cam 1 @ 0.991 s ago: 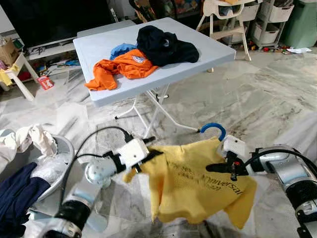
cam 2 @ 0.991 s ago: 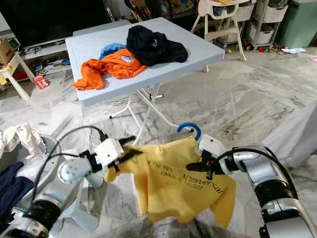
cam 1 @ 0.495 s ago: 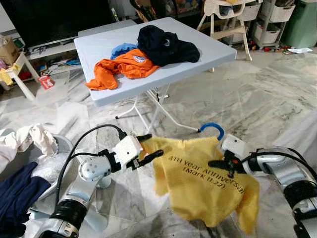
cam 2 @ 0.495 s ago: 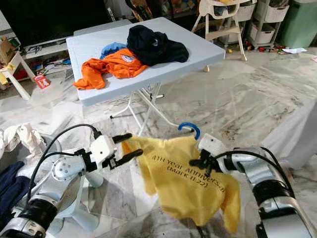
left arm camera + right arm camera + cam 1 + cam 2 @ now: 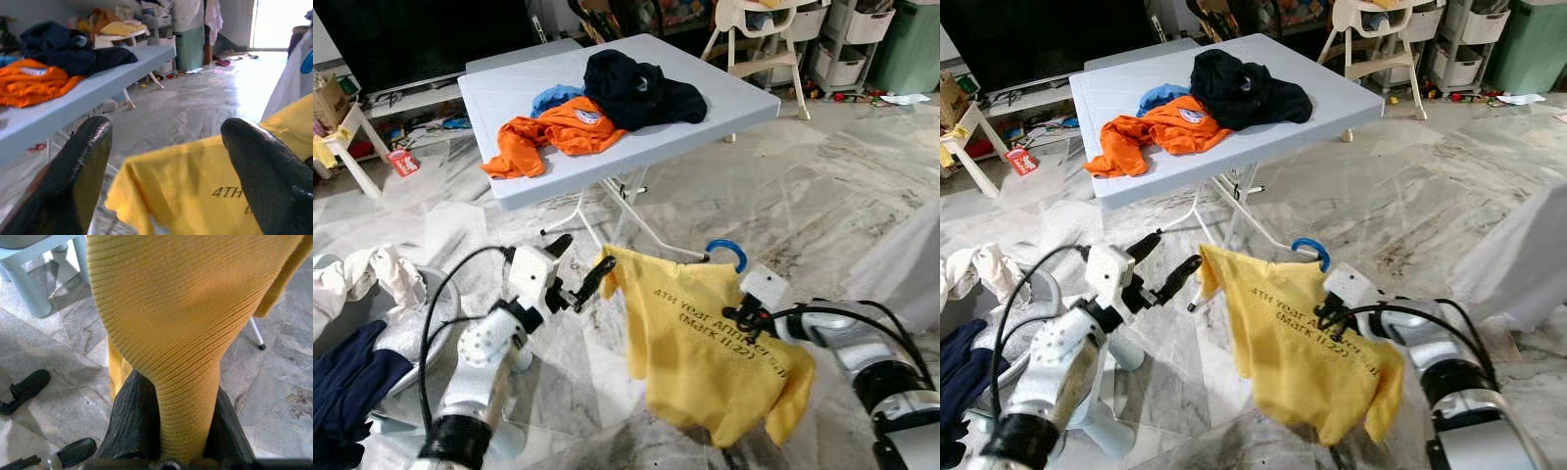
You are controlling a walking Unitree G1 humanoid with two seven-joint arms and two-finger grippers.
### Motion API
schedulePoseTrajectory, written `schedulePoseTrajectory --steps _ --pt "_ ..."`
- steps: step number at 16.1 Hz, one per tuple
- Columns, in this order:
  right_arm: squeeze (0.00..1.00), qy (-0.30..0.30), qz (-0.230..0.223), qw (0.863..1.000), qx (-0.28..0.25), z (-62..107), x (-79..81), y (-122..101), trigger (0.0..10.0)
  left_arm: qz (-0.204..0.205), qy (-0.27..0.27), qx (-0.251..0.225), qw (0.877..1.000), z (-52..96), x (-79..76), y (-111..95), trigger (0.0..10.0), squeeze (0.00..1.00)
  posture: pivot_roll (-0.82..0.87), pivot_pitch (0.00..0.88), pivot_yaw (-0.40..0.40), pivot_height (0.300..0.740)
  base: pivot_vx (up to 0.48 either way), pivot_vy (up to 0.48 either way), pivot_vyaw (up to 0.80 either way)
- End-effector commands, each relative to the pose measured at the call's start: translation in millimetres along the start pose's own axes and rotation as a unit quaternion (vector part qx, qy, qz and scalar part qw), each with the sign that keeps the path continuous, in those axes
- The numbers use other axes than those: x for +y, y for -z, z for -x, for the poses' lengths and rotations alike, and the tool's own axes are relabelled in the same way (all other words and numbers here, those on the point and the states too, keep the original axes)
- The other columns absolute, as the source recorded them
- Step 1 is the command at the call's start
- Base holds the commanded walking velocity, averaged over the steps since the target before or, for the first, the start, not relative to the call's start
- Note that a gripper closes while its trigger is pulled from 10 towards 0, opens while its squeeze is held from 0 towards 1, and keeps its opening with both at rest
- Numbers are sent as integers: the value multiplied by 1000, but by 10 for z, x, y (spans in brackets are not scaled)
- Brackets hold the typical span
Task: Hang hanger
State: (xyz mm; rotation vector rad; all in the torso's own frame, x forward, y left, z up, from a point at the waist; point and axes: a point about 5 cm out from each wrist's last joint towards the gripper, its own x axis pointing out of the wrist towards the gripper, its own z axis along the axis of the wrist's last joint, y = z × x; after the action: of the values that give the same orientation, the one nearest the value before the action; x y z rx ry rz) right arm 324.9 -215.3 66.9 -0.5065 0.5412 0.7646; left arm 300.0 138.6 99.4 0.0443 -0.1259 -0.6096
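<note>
A yellow T-shirt point(image 5: 705, 343) with dark lettering hangs on a hanger whose blue hook point(image 5: 729, 250) pokes out at the collar. My right gripper point(image 5: 744, 315) is shut on the shirt just below the hook and holds it above the marble floor. In the right wrist view the ribbed yellow fabric point(image 5: 166, 333) is pinched between the black fingers point(image 5: 134, 421). My left gripper point(image 5: 576, 262) is open, just left of the shirt's shoulder, and holds nothing. In the left wrist view the shirt's shoulder point(image 5: 195, 196) lies beyond the spread fingers point(image 5: 83, 171).
A white folding table point(image 5: 724, 98) stands ahead with an orange shirt point(image 5: 558, 132) and a dark garment point(image 5: 641, 88) on it; its legs point(image 5: 617, 215) are close behind the hanger. A basket of clothes point(image 5: 352, 372) sits at my left, white cloth point(image 5: 911, 255) at my right.
My left gripper has let go of the shirt's shoulder, opened and drawn back to the left and up. The shirt now hangs from the right gripper alone and its left edge has swung in to the right.
</note>
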Motion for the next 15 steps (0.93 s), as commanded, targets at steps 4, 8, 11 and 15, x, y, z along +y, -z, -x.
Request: schedulePoseTrajectory --steps 4,8,11,15 --pt "0 90 -59 993 -37 -122 23 -67 0 62 -188 60 978 151 189 196 10000 1000 -105 0 71 740 0 0 0" --pt "0 169 -152 973 -48 -191 148 77 0 69 -258 114 957 353 65 440 10000 1000 -89 0 64 740 0 0 0" --pt "0 246 -233 939 -53 -158 152 196 0 88 -259 155 949 456 -21 579 10000 1000 -88 0 77 740 0 0 0" --pt "0 321 -272 905 -61 -51 153 309 10000 75 -221 178 956 410 -116 656 10000 745 -130 0 70 740 0 0 0"
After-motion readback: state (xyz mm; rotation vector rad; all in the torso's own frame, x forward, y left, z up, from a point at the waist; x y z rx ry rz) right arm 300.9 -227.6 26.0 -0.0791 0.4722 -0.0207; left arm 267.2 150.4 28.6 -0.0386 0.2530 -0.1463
